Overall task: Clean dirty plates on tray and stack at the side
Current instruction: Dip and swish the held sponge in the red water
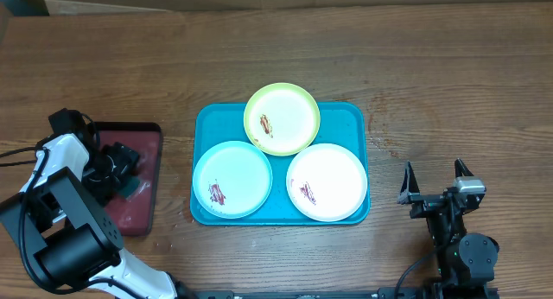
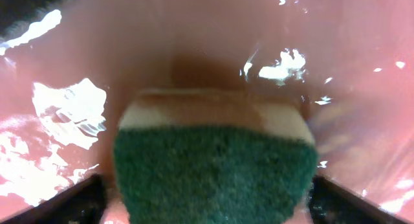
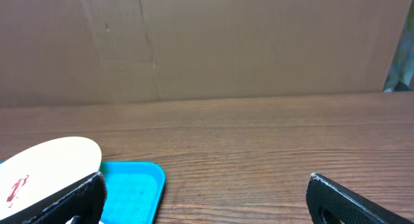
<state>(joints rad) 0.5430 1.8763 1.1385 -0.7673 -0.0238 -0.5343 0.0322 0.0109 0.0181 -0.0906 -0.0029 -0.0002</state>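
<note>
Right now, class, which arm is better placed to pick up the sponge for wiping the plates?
Left. The left gripper sits over the dark red tray, the green sponge between its fingers. The right gripper stands open beyond the turquoise tray, far from the sponge.

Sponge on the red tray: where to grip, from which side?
Pinch the sponge across its two side faces, coming straight down: it lies flat on the red tray, green scrub face up, and fits between the fingers of the left gripper.
</note>
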